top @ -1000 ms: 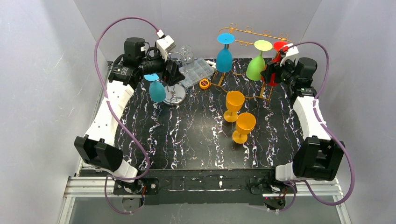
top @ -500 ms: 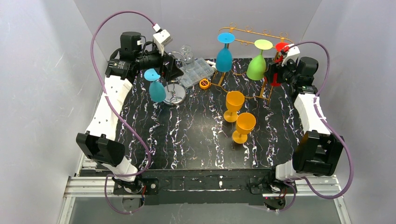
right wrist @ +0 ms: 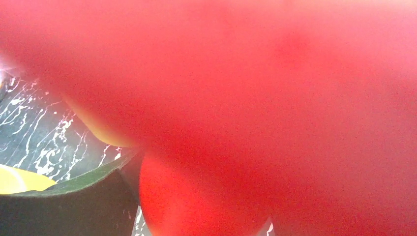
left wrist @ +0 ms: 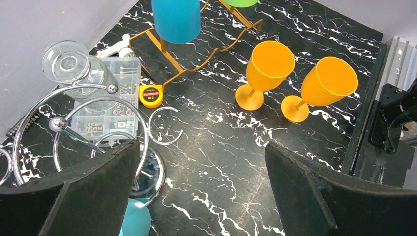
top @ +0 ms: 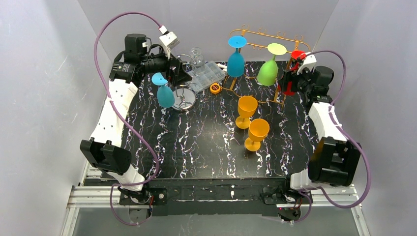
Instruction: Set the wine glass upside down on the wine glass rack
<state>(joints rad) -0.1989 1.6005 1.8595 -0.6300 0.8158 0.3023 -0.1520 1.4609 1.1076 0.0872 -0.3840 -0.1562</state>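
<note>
Left tool [left wrist: 201,150] wide apart, empty; right tool [top: 287,79] clamps red wine glass [right wrist: 255,108].

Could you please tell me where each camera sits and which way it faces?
Top external: above and behind the arms, looking down on the table; both show whole.
Left wrist: over the far left, looking across at the orange glasses; left gripper's open fingers frame the bottom.
Right wrist: against the red glass, which fills it; one dark finger lower left.
Shared: top and left wrist both show the orange glasses.
</note>
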